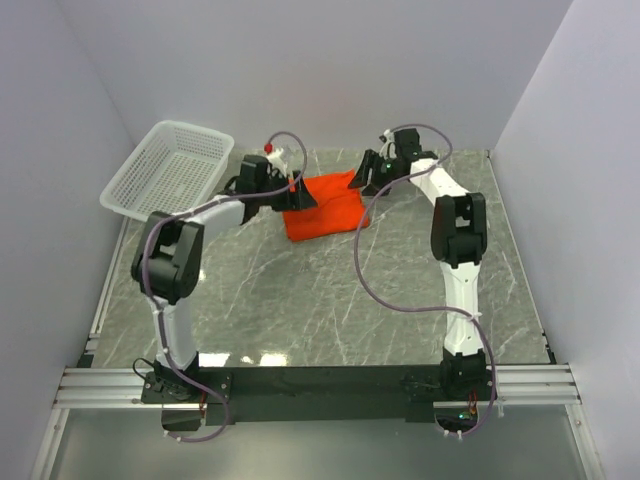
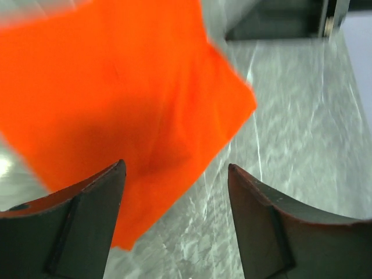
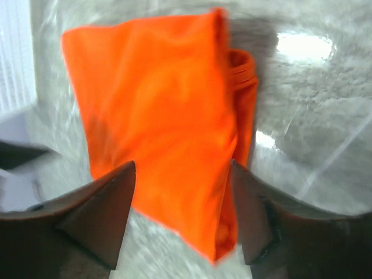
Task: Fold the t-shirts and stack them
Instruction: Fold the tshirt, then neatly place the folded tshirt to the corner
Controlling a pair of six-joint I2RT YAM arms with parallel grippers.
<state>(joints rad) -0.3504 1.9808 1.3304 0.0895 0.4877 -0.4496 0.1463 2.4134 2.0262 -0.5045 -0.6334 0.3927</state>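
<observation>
Dark fingers [image 2: 87, 221] of the left gripper [image 2: 175, 168] fill the bottom of the left wrist view, spread wide with nothing pinched between them. Beneath them lies the orange-red t-shirt [image 2: 116, 87], folded into a flat packet. One corner of it points out onto the grey marbled table [image 2: 302, 145], and the gap between the fingers sits over that edge, half above cloth and half above table. Whether the fingers touch the cloth I cannot tell.

The right gripper [image 3: 183, 165] is spread too, its two fingers [image 3: 93, 221] apart above the t-shirt and holding nothing. From this wrist the t-shirt reads as a rough rectangle with a smooth top layer, and along one side a lower layer with a stitched hem pokes out from under it. The picture is blurred, so finer folds cannot be made out.

From the top camera the t-shirt lies on the far half of the table. The left gripper is at the t-shirt's left edge and the right gripper at its far right corner, so the two bracket it from opposite sides. A white mesh basket [image 1: 170, 165] stands to the left of the t-shirt and a little farther back, apart from it, with the left arm's wrist between the two. Both arm bases sit well to the near side of the t-shirt, and a purple cable [image 1: 385, 295] loops from the right arm on that same side
</observation>
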